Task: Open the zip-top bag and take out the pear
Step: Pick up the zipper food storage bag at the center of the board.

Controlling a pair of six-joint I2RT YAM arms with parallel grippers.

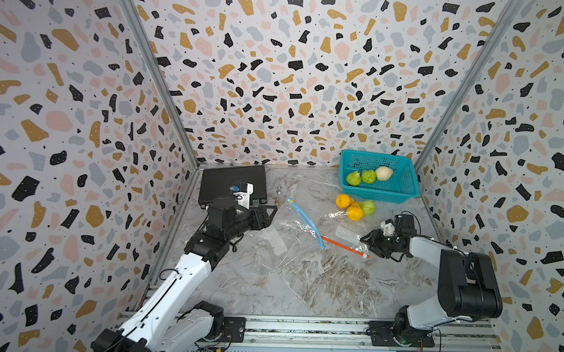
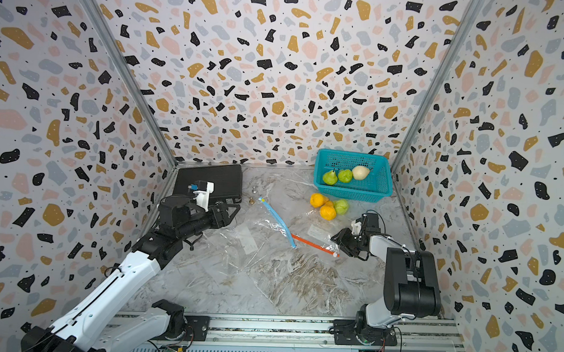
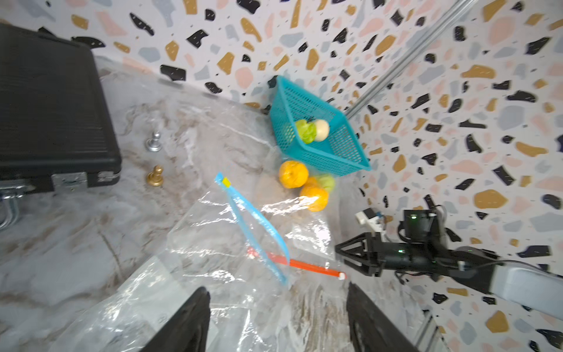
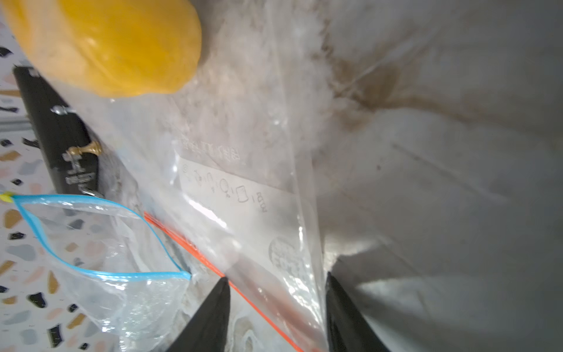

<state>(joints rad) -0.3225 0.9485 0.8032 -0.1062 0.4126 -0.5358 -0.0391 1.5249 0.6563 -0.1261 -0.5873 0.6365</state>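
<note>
Marbled surface [image 1: 303, 280] carries the clear orange-zip bag [image 1: 346, 233]. Its pale green pear [image 1: 368, 207] lies beside two oranges [image 1: 354, 213], close to the right gripper [image 1: 367, 246], whose part-open jaws straddle the near corner. The left gripper [image 3: 276, 288] hangs wide open.

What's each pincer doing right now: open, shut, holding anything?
Left pincer: open, holding nothing.
Right pincer: open, jaws astride the edge of the orange-zip bag, not clamped on it.
</note>
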